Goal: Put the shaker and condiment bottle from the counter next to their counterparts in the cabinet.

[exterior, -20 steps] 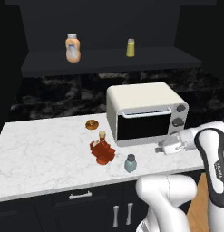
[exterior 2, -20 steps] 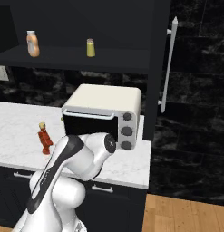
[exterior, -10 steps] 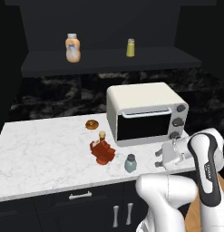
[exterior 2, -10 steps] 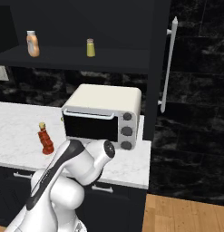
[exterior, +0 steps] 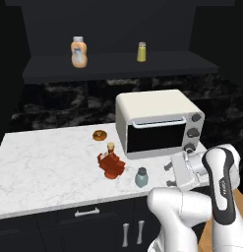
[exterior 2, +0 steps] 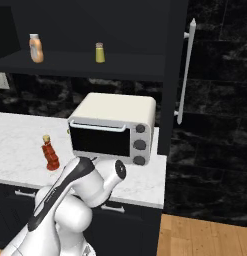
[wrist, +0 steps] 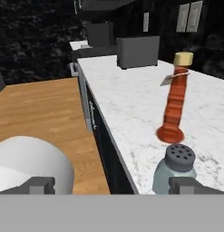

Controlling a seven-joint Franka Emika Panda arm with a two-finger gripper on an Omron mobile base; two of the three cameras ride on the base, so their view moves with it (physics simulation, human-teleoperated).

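Observation:
The shaker [exterior: 141, 177] [wrist: 175, 170], small and grey-blue with a grey perforated cap, stands near the front edge of the marble counter [exterior: 49, 167]. The red-orange condiment bottle [exterior: 111, 165] [exterior 2: 49, 152] [wrist: 175, 104] stands just behind it to the left. My gripper [exterior: 169, 175] [wrist: 113, 186] is open, level with the shaker and a short way to its right, pointing at it. In the hand view the shaker sits in front of the right fingertip [wrist: 186, 185]. On the cabinet shelf [exterior: 118, 66] stand the peach-orange bottle [exterior: 79, 51] [exterior 2: 36, 48] and the yellow shaker [exterior: 141, 51] [exterior 2: 99, 52].
A white toaster oven [exterior: 157, 123] [exterior 2: 115, 127] stands right behind my hand. A donut [exterior: 99, 135] lies behind the bottle. A dark toaster [wrist: 138, 52] sits farther along the counter. Wooden floor [wrist: 45, 108] lies beyond the counter's front edge.
My hand has dropped lower and moved left from beside the toaster oven, closing in on the shaker. The jaws have stayed open. The shaker and the bottle have not moved.

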